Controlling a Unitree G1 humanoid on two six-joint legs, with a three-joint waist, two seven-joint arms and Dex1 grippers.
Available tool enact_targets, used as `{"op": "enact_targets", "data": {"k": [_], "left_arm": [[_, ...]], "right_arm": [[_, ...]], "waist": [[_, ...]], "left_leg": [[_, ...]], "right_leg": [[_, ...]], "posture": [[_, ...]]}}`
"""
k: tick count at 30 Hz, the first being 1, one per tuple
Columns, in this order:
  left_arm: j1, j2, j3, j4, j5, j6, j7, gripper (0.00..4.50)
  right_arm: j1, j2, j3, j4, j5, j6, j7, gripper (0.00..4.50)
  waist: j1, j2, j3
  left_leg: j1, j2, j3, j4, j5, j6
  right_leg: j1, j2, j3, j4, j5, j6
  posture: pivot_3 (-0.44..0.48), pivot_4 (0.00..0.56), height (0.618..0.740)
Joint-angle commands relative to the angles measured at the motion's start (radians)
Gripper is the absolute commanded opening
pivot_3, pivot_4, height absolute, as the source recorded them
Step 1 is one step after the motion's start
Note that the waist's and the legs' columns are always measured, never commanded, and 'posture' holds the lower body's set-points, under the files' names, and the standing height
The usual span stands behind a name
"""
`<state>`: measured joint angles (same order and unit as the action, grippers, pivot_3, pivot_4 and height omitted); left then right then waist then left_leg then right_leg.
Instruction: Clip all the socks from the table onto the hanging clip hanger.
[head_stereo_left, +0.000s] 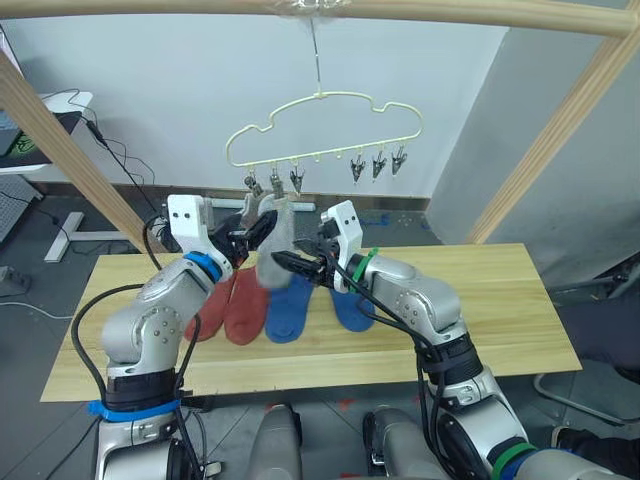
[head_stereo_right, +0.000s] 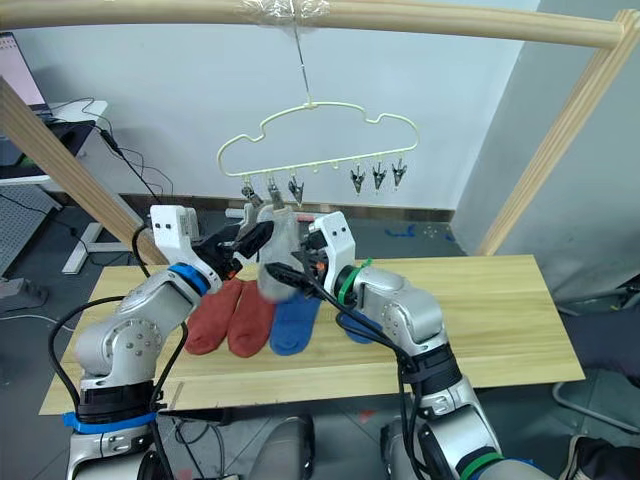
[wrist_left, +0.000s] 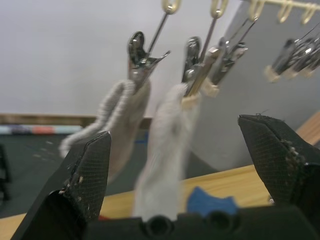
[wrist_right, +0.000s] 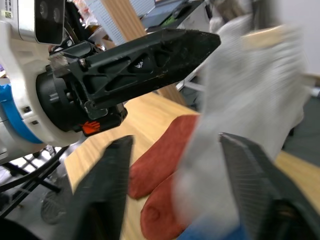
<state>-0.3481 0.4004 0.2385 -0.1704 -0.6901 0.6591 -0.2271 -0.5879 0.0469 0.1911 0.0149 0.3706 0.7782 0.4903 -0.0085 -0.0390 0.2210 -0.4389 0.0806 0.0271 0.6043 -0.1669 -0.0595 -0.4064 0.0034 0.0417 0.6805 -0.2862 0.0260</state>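
Note:
The pale-yellow clip hanger hangs from the top pole. Two light grey socks hang from its two leftmost clips. My left gripper is open, its fingers on either side of the hanging grey socks and apart from them. My right gripper is open just below, with the lower end of a grey sock in the gap between its fingers. On the table lie two rust-red socks and two blue socks.
A round wooden pole frame stands around the table, with slanted poles at both sides and a bar on top. Several bare clips hang on the hanger's right half. A desk with cables stands at the far left.

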Motion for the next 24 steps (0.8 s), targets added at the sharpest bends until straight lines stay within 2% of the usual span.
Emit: {"op": "enact_targets", "data": {"k": [1,7,9,11,16,22,24], "left_arm": [[0.027,0.012,-0.019,-0.08,0.049,-0.05,-0.028,4.5],[0.074,0.044,-0.1,-0.118,0.186,-0.047,-0.017,4.5],[0.095,0.065,-0.151,-0.125,0.278,-0.084,-0.01,4.5],[0.098,0.062,-0.162,-0.122,0.306,-0.109,-0.021,4.5],[0.045,0.007,-0.137,-0.09,0.257,-0.16,-0.093,4.5],[-0.031,-0.072,-0.231,-0.053,0.323,-0.26,-0.134,4.5],[-0.056,-0.11,-0.225,-0.023,0.337,-0.316,-0.128,4.11]], "right_arm": [[0.046,-0.064,0.005,-0.071,-0.006,-0.009,0.025,4.39],[0.133,-0.214,0.013,-0.155,-0.056,-0.065,0.037,4.45],[0.153,-0.25,-0.013,-0.199,-0.047,-0.065,0.037,4.45],[0.164,-0.277,-0.036,-0.234,-0.044,-0.073,0.032,4.45],[0.177,-0.318,-0.062,-0.309,-0.049,-0.133,0.038,4.45],[0.194,-0.35,-0.088,-0.423,-0.002,-0.17,0.077,4.45],[0.189,-0.354,-0.105,-0.435,0.013,-0.173,0.079,4.5]], "waist": [[0.008,0.0,0.0],[0.009,0.0,0.0],[0.009,0.0,0.0],[0.006,0.0,0.0],[0.007,0.0,0.0],[0.007,-0.001,0.0],[0.006,-0.001,-0.001]], "left_leg": [[0.0,0.0,0.0,0.0,0.0,0.0],[0.0,-0.001,0.001,0.0,0.0,0.0],[0.0,0.0,0.001,0.0,0.0,0.0],[0.0,0.0,0.001,0.0,0.0,0.0],[0.0,0.0,0.001,0.0,0.0,0.0],[0.0,-0.001,0.001,0.001,0.0,0.0],[-0.001,-0.001,0.001,0.001,0.0,0.0]], "right_leg": [[0.0,0.0,0.0,0.0,0.0,0.0],[0.0,-0.001,0.0,0.0,0.0,0.0],[0.0,0.0,0.0,0.0,0.0,0.0],[-0.001,0.0,0.001,0.0,0.0,0.0],[-0.001,0.0,0.0,0.0,-0.001,0.001],[0.0,0.0,0.001,0.0,0.0,0.001],[0.0,0.0,0.001,0.0,0.0,0.001]], "posture": [[0.071,0.208,0.74],[0.066,0.197,0.74],[0.062,0.194,0.74],[0.052,0.19,0.74],[0.042,0.183,0.74],[0.016,0.176,0.74],[0.0,0.175,0.74]]}}
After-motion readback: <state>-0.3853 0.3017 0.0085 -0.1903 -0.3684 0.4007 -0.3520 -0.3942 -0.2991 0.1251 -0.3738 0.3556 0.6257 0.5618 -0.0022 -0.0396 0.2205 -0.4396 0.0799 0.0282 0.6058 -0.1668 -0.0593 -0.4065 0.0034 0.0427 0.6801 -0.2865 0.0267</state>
